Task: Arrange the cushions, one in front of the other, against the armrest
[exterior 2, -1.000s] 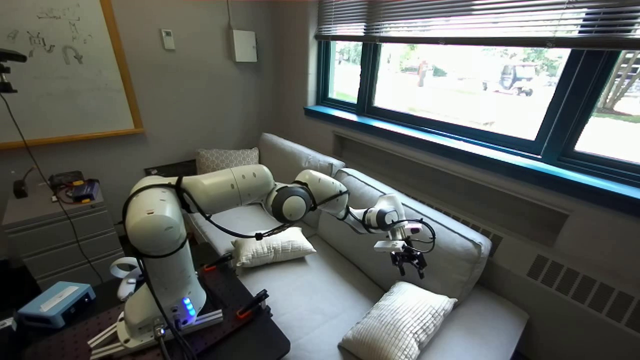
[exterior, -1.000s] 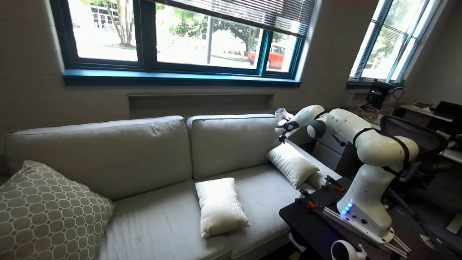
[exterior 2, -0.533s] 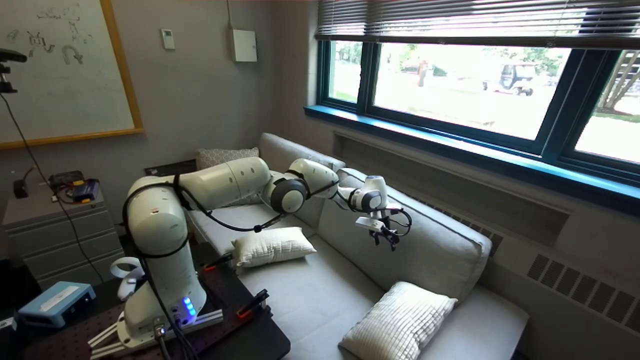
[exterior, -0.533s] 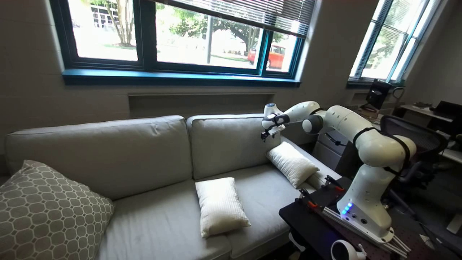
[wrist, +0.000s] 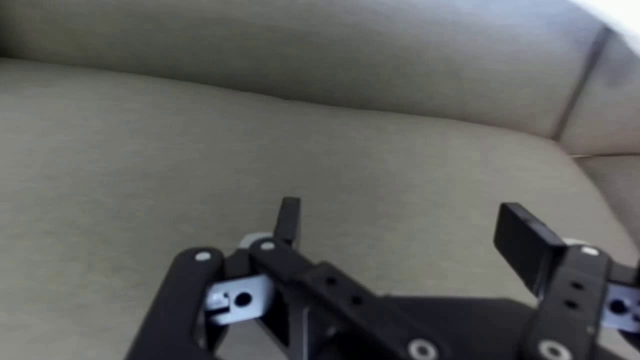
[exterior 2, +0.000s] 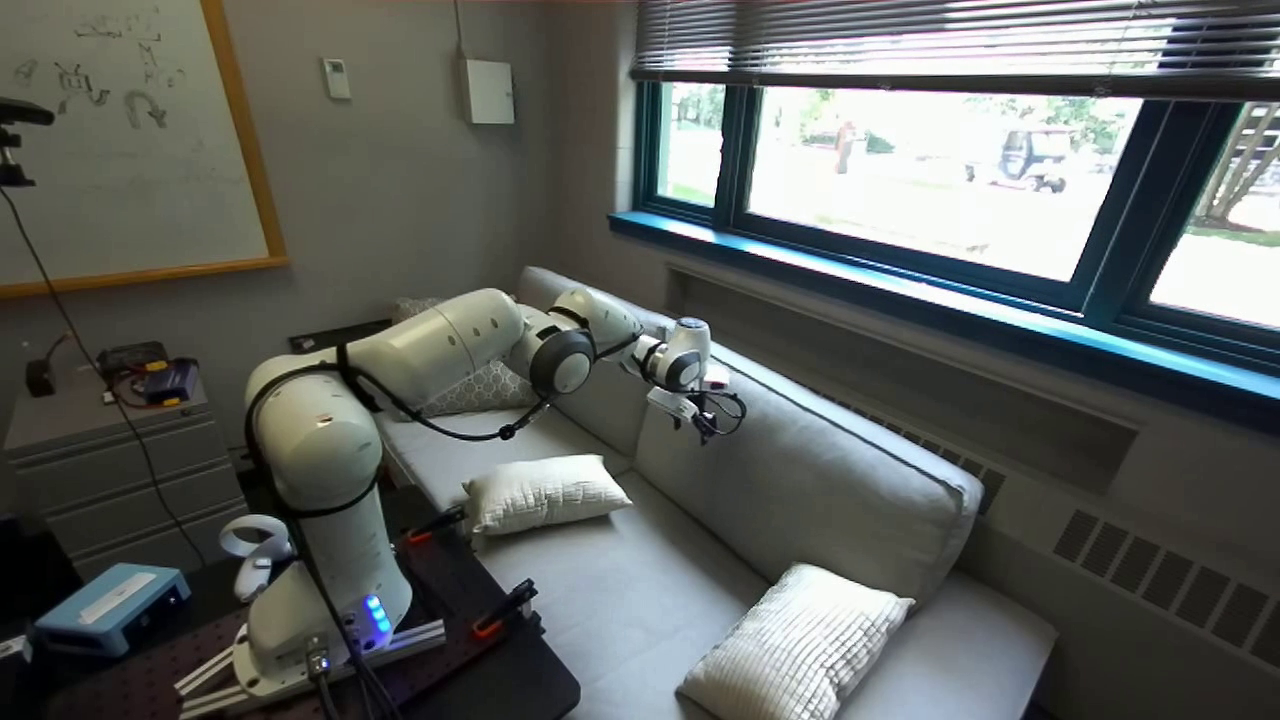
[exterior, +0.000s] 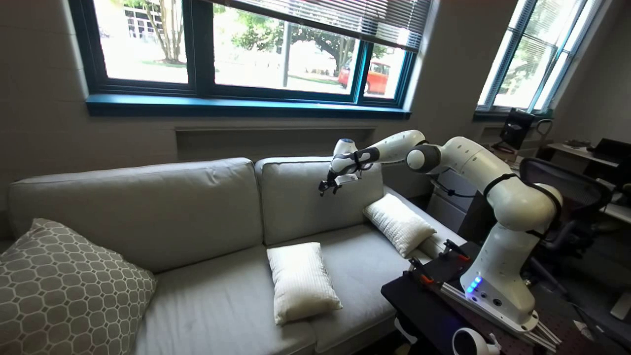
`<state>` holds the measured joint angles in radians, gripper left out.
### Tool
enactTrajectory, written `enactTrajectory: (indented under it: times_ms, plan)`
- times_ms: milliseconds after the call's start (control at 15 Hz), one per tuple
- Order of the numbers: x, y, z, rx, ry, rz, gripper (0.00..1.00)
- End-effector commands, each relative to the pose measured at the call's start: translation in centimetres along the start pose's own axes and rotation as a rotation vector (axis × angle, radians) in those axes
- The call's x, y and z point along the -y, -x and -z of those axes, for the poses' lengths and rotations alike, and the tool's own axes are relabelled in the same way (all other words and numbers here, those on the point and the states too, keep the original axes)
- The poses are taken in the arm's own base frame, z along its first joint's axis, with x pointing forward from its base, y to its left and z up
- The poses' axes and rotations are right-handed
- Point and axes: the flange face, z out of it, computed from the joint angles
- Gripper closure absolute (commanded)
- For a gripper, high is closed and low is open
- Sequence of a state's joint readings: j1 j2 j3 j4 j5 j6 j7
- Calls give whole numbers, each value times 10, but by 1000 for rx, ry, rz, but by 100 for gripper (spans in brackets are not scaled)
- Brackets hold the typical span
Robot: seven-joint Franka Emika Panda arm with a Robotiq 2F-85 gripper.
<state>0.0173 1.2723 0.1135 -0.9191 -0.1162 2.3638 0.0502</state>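
Two cream-white cushions show in both exterior views. One cushion leans at a tilt against the armrest. The second cushion lies on the middle of the seat, apart from the first. High over the seat, before the right-hand back cushion, hangs my gripper, touching neither cushion. In the wrist view the gripper is wide open, only the back cushion's fabric showing between its fingers; the edge of one white cushion shows in that view's top right corner.
A larger grey lattice-patterned cushion rests at the sofa's far end from the armrest. The arm's black table stands close to the sofa's front, with clamps along its edge. The sofa's back runs beneath the window.
My open gripper has moved away from above the armrest cushion, along the sofa's back toward the middle. Both cushions have stayed in place.
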Motion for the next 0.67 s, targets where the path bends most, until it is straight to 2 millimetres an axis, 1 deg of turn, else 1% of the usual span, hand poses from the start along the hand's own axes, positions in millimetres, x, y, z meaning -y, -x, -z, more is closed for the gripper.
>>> enactTrajectory:
  times_ms: [0, 67, 133, 400, 533, 600]
  plan:
    - [19, 2, 3, -3, -34, 11, 0]
    - [31, 4, 5, -2, -49, 19, 0]
    - [35, 5, 6, 1, -54, 22, 0]
    - [24, 7, 8, 6, -54, 15, 0]
    - [23, 7, 7, 7, -54, 14, 0]
    - [19, 9, -1, -3, -88, 1, 0]
